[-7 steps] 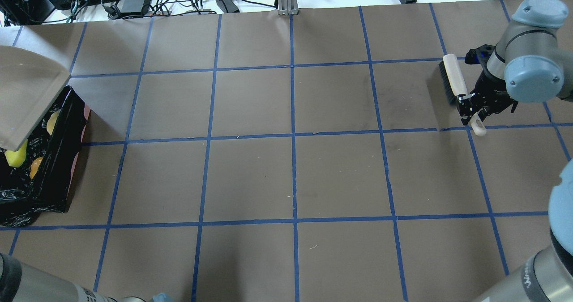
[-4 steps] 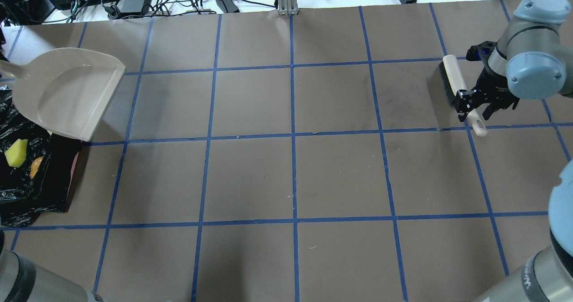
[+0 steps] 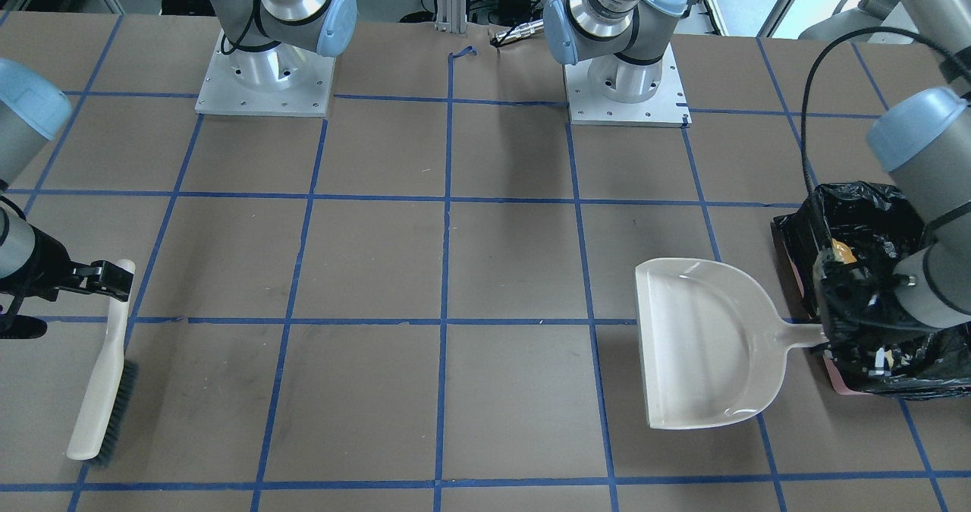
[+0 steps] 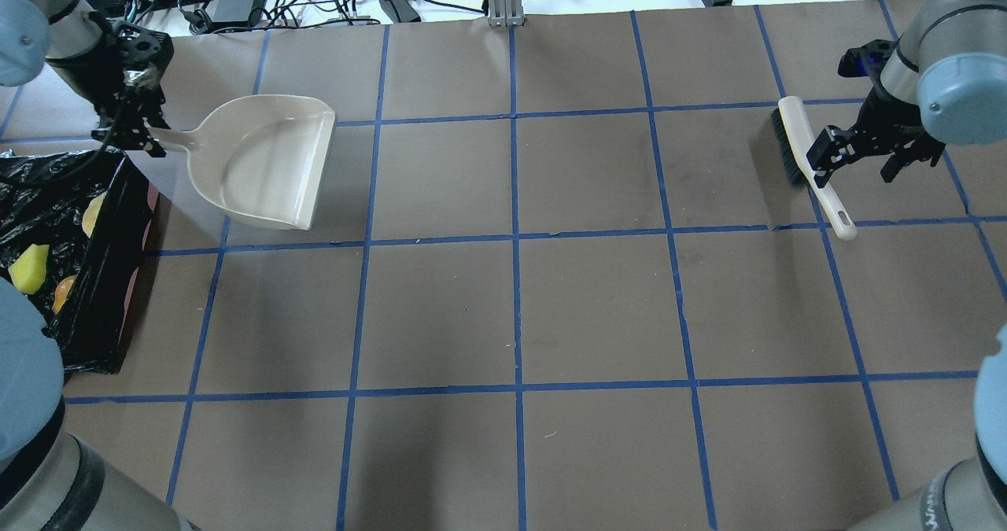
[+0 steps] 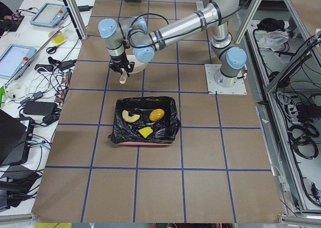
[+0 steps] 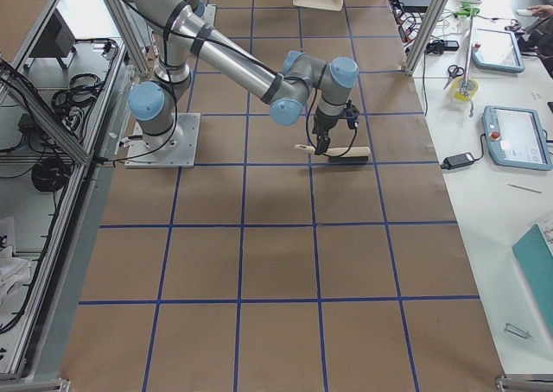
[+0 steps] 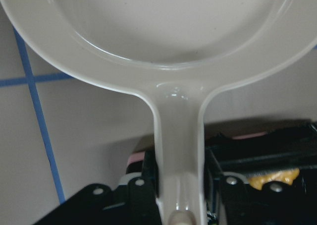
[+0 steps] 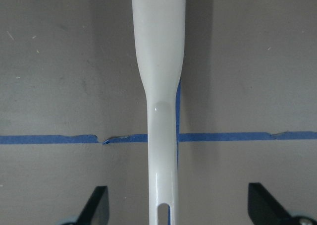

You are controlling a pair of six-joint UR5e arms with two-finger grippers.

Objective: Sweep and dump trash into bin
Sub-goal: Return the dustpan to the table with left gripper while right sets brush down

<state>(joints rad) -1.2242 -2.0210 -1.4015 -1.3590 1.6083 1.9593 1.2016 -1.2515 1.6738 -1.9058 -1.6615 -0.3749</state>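
While the left tool (image 4: 145,141) pinches the dustpan (image 4: 263,161) beside the bin (image 4: 102,279), the right tool (image 4: 857,157) gapes.

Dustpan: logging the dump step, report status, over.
Left tool shut on dustpan, pan empty. Right tool open above brush handle. Trash in bin.

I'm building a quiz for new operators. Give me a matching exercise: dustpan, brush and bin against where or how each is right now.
Things: 1 dustpan; 2 brush; 3 bin.
States: A holds the trash; B handle clamped in the left gripper; C lies on the table, handle below the open right gripper fingers.
Pairs: 1-B, 2-C, 3-A.
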